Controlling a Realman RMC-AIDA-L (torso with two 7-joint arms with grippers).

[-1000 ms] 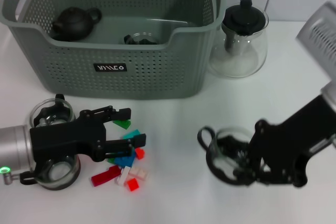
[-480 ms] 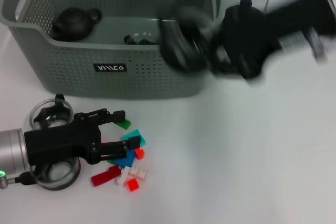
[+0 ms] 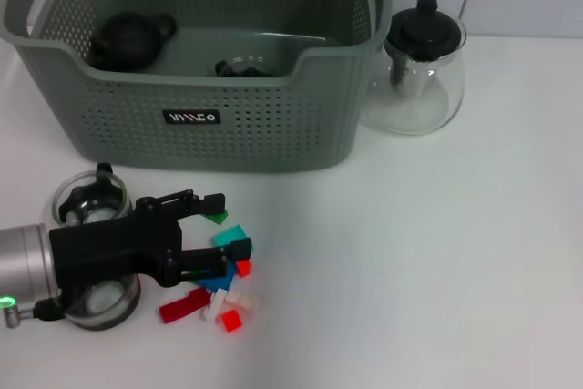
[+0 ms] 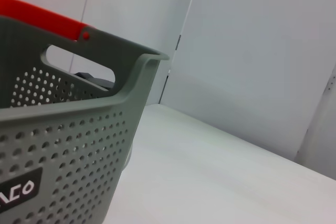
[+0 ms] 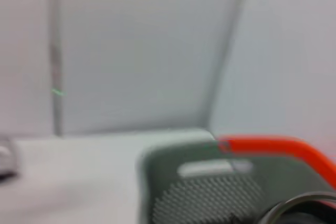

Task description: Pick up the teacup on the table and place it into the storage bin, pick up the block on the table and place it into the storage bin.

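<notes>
Well, nearest the robot, the scattered pile of small red, blue, teal, green and white plastic blocks [image 3: 196,303] lay on the white table [image 3: 437,271], none of it lifted. The black left gripper [image 3: 228,222] hovered low over that pile with its jaws spread and nothing between them. By my read, the block half of the job was not yet done and the left gripper was holding still.

Just beside it, partly under the left arm, sat two clear glass teacups with dark handles [image 3: 88,196], both on the table. So more cups may have been waiting.

Further back stood the large grey-green perforated plastic storage bin with orange handle clips [image 3: 182,125]. Inside were a small black teapot [image 3: 127,38] and one clear glass cup [image 3: 246,67] on the floor of the bin. That looked like a teacup already delivered.

Next to the bin's right-hand end was the round glass teapot with a black lid [image 3: 419,70], on the table.

As for the right gripper, the head view showed only a dark sliver at the top edge above the bin, too cut off to name. Its wrist view caught the bin's rim and an orange clip [image 5: 273,148], plus a dark curved edge in the corner. The gripper was carrying a teacup.
</notes>
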